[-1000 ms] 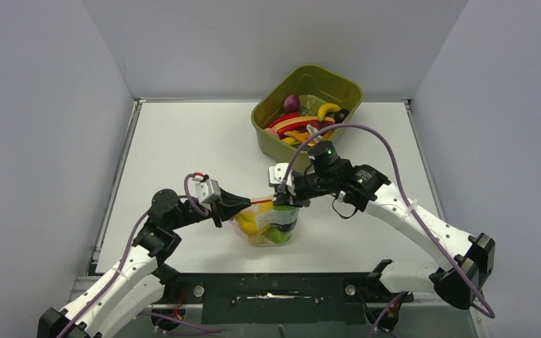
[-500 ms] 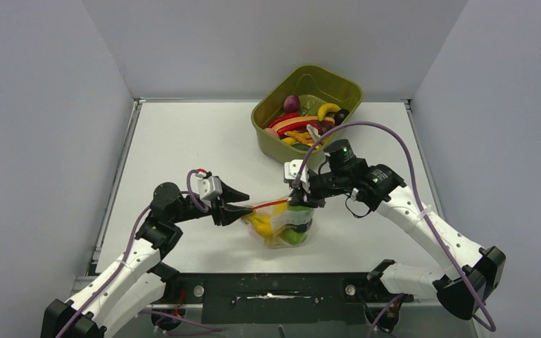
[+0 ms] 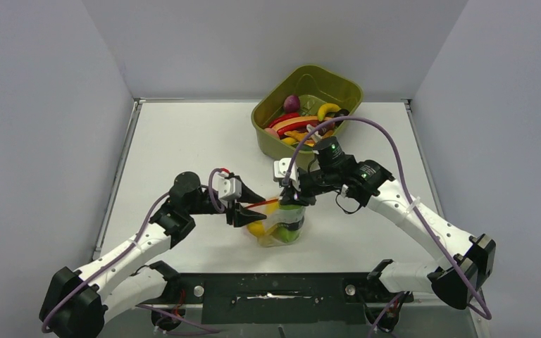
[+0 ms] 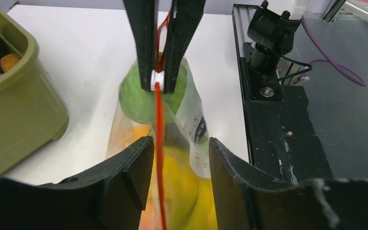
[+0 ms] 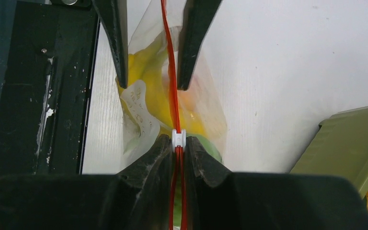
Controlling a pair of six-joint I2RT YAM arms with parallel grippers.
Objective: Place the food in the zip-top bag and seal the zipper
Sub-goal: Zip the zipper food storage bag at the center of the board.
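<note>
White tabletop (image 3: 183, 141) and plain grey walls framed the scene. Standing upright near the table's front edge, the zip-top bag (image 3: 282, 229) hung stretched between the two claws. It was thin, clear, crinkly film, wrinkled where it bulged around the food (image 4: 187, 191) inside. Smooth, glossy yellow bananas (image 5: 148, 91) sat low in it toward the left claw, and a round green lime (image 4: 134, 100) sat under the right claw. The zipper (image 4: 159, 134), a narrow orange-red plastic strip, ran taut and straight along the bag's top from one claw to the other. The right claw (image 5: 178, 141) was pinched narrow on this strip, gripping it at a small white slider (image 4: 157, 76). The left claw (image 4: 178, 143) was wide, its black fingers on either side of the strip without touching it, holding nothing. Well beyond the right claw sat a rigid olive-green tub (image 3: 345, 88) with rounded corners, holding more colourful toy pieces (image 3: 303, 123). Filling looked at least partly done. The strip looked close to a single line, so sealing seemed under way, though whether it was shut along its whole length could not be told.
</note>
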